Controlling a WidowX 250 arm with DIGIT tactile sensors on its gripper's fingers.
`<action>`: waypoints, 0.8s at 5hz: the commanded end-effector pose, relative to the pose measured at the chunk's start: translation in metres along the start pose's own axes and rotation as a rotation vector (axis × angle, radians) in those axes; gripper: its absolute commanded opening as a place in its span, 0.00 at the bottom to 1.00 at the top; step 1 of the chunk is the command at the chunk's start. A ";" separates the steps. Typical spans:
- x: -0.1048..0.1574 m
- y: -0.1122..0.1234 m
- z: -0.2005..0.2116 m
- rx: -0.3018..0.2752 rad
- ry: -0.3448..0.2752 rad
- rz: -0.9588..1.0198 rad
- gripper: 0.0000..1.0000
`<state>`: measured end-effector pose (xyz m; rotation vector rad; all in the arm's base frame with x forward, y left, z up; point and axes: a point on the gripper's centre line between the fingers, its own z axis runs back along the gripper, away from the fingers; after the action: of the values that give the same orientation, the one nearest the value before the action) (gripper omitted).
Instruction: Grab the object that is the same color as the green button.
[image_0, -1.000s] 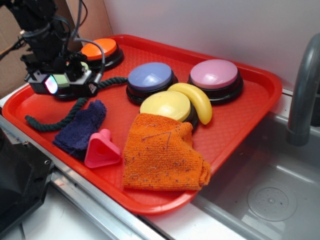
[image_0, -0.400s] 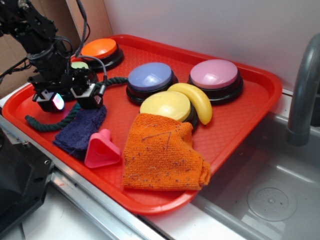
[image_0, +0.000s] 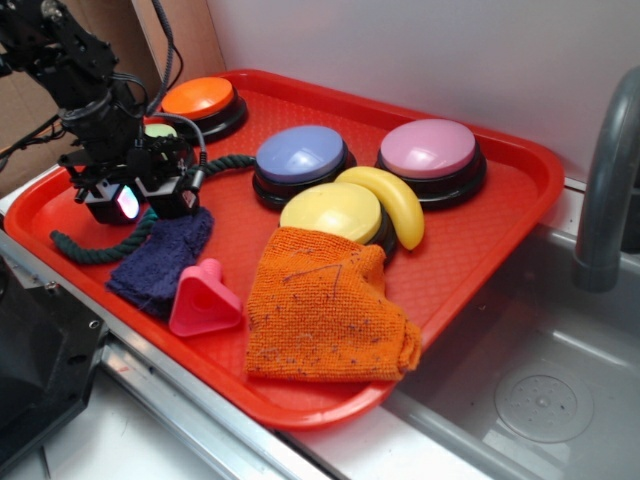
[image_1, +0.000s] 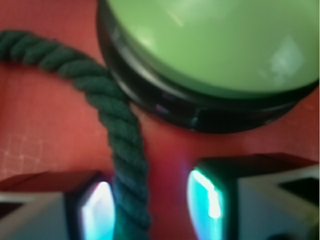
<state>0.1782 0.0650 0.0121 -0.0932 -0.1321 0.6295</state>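
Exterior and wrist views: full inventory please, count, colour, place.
tray: 1, red, beside sink
buttons: 5; orange back left, green by gripper, blue centre, pink back right, yellow mid
banana: 1, yellow, between yellow and pink buttons
rope: 1, dark green, left, passing between the jaws
cloths: 2; dark blue front left, orange front
cone: 1, pink, front
sink: 1, grey, right
gripper: 1, black, jaws open astride rope

A dark green twisted rope, a pale green button on black, a red tray.
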 end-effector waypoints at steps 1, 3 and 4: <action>-0.007 -0.002 0.001 0.042 0.025 0.079 0.00; 0.005 -0.023 0.054 0.203 -0.016 0.008 0.00; 0.017 -0.052 0.100 0.173 -0.048 -0.126 0.00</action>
<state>0.2028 0.0365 0.1085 0.0999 -0.0777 0.5173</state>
